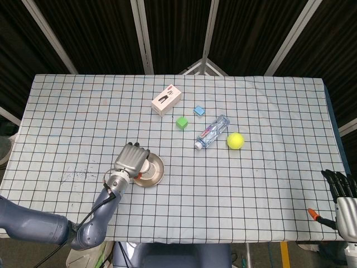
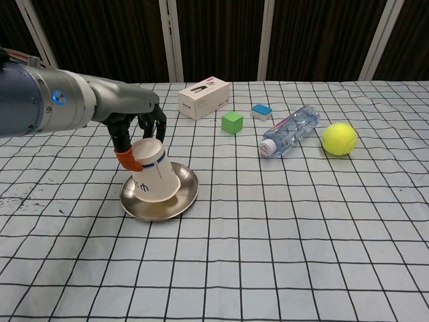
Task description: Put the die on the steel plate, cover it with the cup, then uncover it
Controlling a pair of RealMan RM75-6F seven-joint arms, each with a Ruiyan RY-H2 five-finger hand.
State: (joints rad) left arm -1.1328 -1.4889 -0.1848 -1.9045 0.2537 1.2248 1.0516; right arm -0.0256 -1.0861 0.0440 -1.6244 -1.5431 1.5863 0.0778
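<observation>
- Right now the left robot hand (image 2: 137, 131) is grasping the paper cup (image 2: 153, 179) from above, fingers wrapped around its closed base, and holding it mouth-down over the steel plate (image 2: 184, 194) near the front-left part of the counter (image 2: 268, 235).
- Judging by the chest view, the cup is sitting slightly tilted, its rim at or just above the plate's surface; whether it is fully resting there is not clear.
- To do this covering step well, the cup's mouth should be levelled so the whole rim lands flat inside the plate's shallow bowl, rather than catching one edge on the raised lip.
- Lowering should be slow and straight, since a sideways nudge could knock the die or slide the plate across the checked cloth.
- The die is not showing in either view; my reading is that it is lying under the cup, directly below the left robot hand, though that cannot be confirmed.
- In the head view the hand is hiding part of the cup and the left part of the plate.
- The right robot hand (image 1: 341, 198) is waiting at the front-right corner of the counter, well apart from the plate, fingers extended and holding nothing.
</observation>
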